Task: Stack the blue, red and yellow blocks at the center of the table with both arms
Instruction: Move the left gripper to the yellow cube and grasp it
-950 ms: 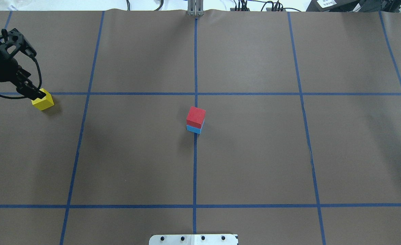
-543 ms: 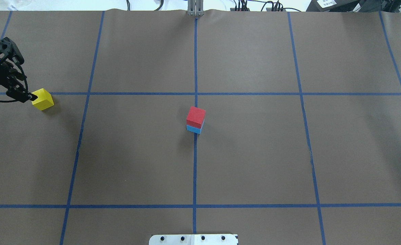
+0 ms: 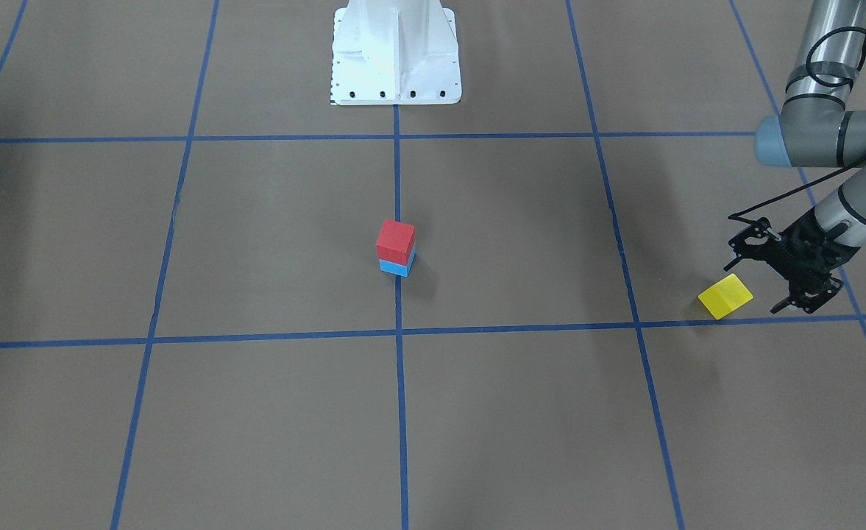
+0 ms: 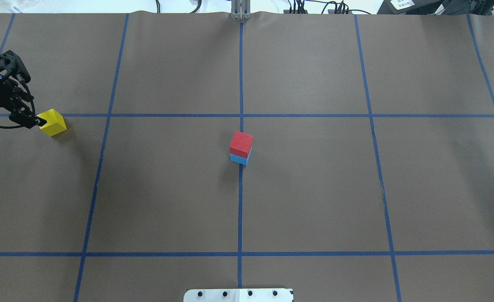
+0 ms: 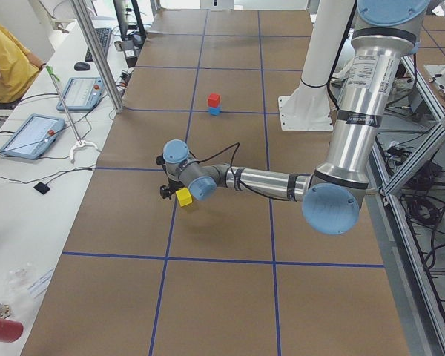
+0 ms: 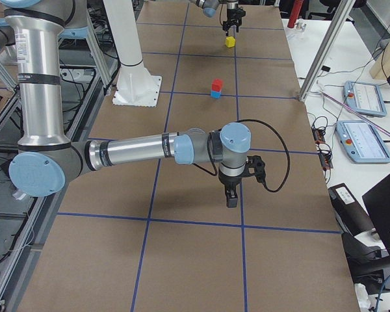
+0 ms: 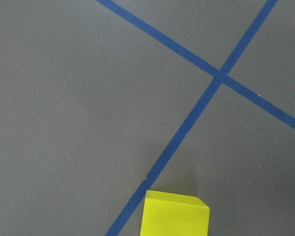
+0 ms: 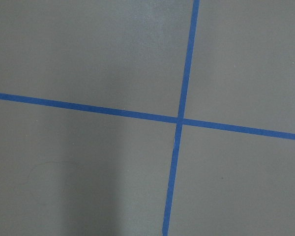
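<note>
Readable text: none in any view.
White card (image 4: 403, 3): lies beyond the far right corner of the worktop; it has dark print, too small to read.
Left arm tube (image 5: 365, 70): a line of dark lettering runs along the silver tube above the worktop's robot-side edge; too blurred to read.
Right arm tube (image 6: 27, 49): the same kind of lettering runs along the silver tube, and is equally illegible.
Tablets (image 5: 31, 135): these lie on the white bench beyond the worktop's far edge; the screens show pale panels and a red spot, but no letter or number can be read.
</note>
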Available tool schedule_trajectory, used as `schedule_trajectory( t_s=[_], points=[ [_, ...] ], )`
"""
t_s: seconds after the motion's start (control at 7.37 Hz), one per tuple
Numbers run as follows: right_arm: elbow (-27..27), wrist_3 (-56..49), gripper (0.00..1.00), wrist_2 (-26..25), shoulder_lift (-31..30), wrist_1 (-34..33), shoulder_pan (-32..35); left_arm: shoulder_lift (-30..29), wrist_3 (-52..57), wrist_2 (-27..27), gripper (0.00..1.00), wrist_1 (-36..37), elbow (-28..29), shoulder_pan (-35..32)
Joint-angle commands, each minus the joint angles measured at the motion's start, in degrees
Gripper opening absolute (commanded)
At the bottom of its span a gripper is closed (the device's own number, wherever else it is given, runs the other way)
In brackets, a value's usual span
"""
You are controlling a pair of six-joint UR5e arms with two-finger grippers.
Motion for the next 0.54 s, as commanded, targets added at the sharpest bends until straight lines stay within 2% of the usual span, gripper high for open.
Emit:
schedule_trajectory(
  t_s=[0.0,0.27,0.41],
  points=[
    [0.0,-0.17,1.0,0.0,-0.09,0.0,0.0,-0.1,-0.12,0.14,1.0,-2.31,2.14,0.05],
    [0.0,-0.35,1.0,0.0,-0.09,0.0,0.18,-0.1,-3.35,0.32,1.0,-3.63,2.15,1.26],
    [0.0,-0.35,1.0,0.0,-0.09,0.0,0.26,-0.1,-7.99,0.4,1.0,-7.38,2.49,3.8]
  ],
)
